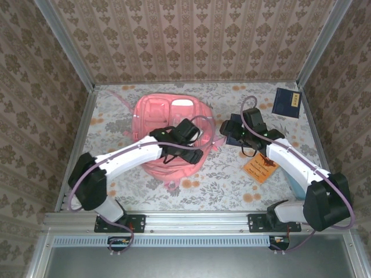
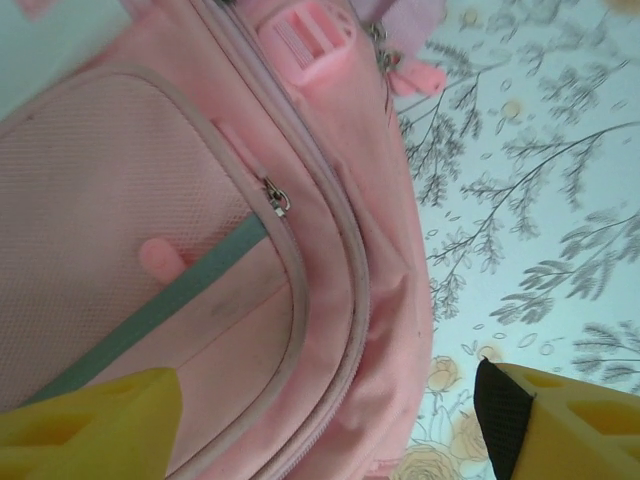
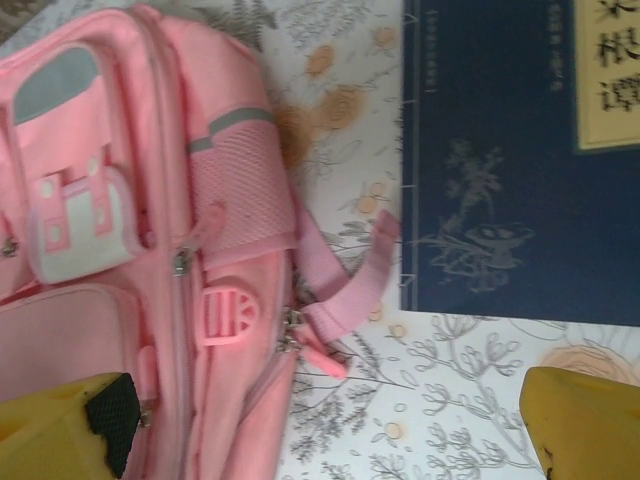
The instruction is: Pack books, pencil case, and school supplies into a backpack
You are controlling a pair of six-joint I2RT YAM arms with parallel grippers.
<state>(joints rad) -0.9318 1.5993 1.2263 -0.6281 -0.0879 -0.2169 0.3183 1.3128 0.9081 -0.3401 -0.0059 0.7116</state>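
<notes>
The pink backpack (image 1: 162, 119) lies flat at the table's middle left. My left gripper (image 1: 194, 142) hovers low over its right side, open, its yellow fingers (image 2: 95, 430) straddling the zipped edge of the backpack (image 2: 330, 260). My right gripper (image 1: 232, 134) is open above the bare table between the backpack (image 3: 130, 250) and a navy book (image 3: 510, 190), near the pink zipper pull (image 3: 325, 355). That navy book (image 1: 231, 123) is partly under the right wrist. A second navy book (image 1: 287, 102) lies at the back right, and an orange-brown book (image 1: 261, 168) nearer. The pencil case is out of view.
A pale blue item (image 1: 295, 186) peeks out from under the right forearm; I cannot tell what it is. Patterned walls close in the table on three sides. The flowered tabletop (image 1: 226, 185) in front of the backpack is free.
</notes>
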